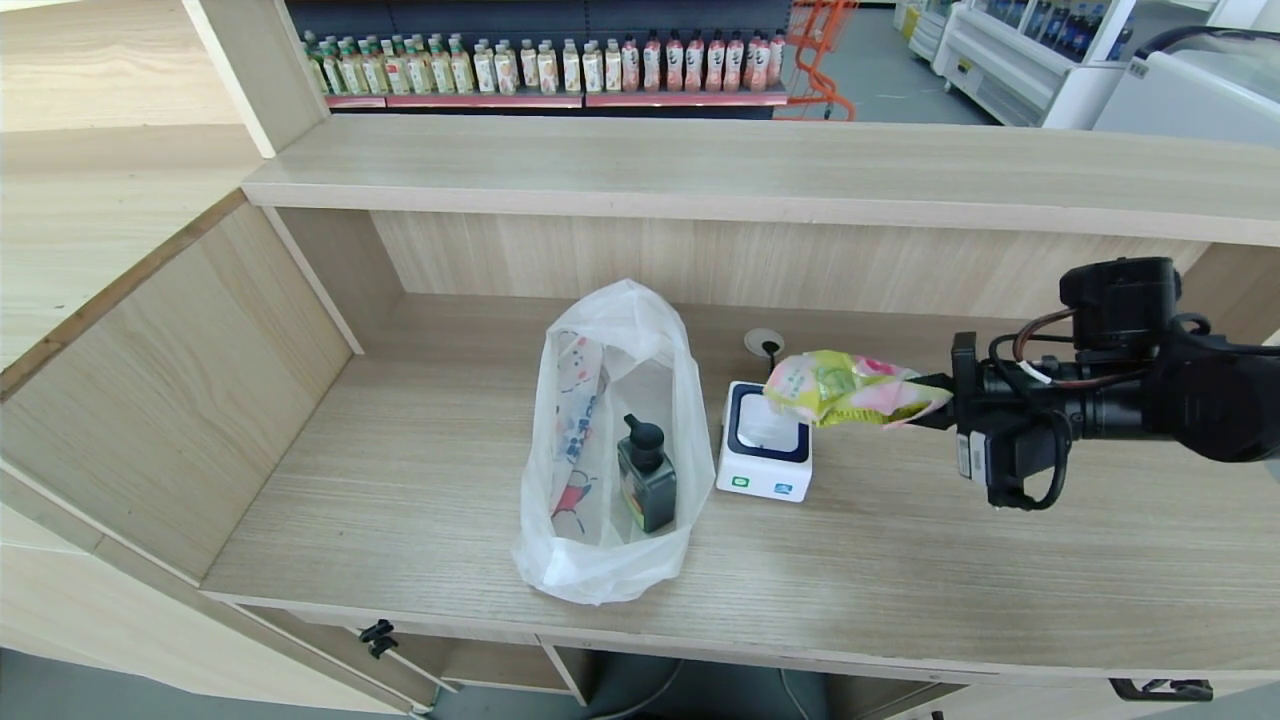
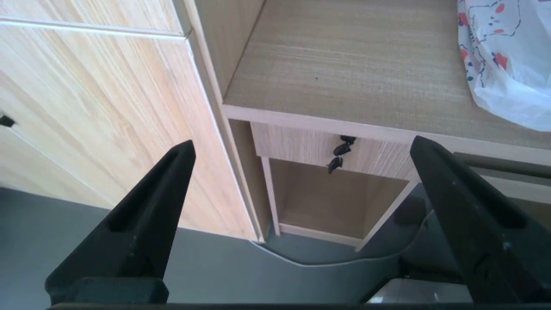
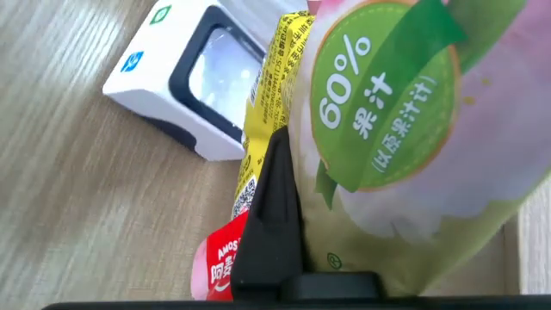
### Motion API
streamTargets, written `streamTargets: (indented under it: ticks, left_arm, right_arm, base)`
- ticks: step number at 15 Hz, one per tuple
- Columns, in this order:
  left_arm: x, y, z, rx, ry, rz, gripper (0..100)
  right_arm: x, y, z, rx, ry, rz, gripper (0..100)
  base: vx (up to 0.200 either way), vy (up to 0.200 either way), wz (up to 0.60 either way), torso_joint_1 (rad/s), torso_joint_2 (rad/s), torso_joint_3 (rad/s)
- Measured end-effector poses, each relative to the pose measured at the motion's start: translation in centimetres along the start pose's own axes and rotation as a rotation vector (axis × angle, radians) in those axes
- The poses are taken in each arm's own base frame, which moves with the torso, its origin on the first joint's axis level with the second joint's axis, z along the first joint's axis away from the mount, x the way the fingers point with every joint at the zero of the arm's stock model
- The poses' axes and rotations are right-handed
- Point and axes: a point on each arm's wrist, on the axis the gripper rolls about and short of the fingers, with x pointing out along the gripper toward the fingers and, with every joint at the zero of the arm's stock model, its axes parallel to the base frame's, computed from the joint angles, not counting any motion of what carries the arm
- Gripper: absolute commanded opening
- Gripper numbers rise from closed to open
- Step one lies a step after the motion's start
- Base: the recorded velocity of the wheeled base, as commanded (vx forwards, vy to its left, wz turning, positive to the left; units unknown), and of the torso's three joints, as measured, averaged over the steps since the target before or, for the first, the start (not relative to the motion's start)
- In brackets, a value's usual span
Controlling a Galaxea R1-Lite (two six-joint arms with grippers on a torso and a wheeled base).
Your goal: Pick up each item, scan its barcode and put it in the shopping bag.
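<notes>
Count 1 packet (image 1: 845, 388), 1 scanner (image 1: 765, 455), 1 bag (image 1: 560, 560) and 2 grippers.

1. Items. The bag stands open on the counter (image 1: 900, 560), just left of the scanner. Inside it you see 1 dark pump bottle (image 1: 647, 480), upright, and the print on the bag's side wall beside it.

2. Right arm. The arm reaches in level from the right, above the counter. The right gripper (image 1: 925, 405) is clamped on the packet's right end. In the right wrist view, 1 black finger (image 3: 271, 224) lies flat against the packet (image 3: 396, 155), with the scanner (image 3: 194, 86) below and beyond it.

3. Packet position. The packet extends leftward from the gripper, roughly level. Its free end hangs over the scanner's dark window, clear of the scanner's top. The bag is near, to the left of that free end.

4. Left arm. The left gripper (image 2: 303, 146) sits low, off the counter's front edge, with its 2 fingers spread wide and nothing between them. A drawer front with a key (image 2: 343, 155) lies beyond it.
</notes>
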Motion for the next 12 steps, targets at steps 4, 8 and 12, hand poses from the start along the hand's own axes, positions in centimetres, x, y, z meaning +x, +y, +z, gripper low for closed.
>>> streamTargets:
  ticks: [4, 8, 12]
  left_arm:
    - [0.0, 0.0, 0.0, 0.0, 0.0, 0.0, 100]
    - [0.0, 0.0, 0.0, 0.0, 0.0, 0.0, 100]
    - [0.0, 0.0, 0.0, 0.0, 0.0, 0.001, 100]
  right_arm:
    - [-2.9, -5.4, 5.0, 0.647, 0.04, -0.123, 0]
    - [-1.3, -9.3, 12.3, 1.438, 0.12, -0.34, 0]
    - [4.3, -8.7, 13.5, 1.693, 0.106, -0.346, 0]
  base:
    - [0.0, 0.0, 0.0, 0.0, 0.0, 0.0]
    - [0.0, 0.0, 0.0, 0.0, 0.0, 0.0]
    - [0.0, 0.0, 0.0, 0.0, 0.0, 0.0]
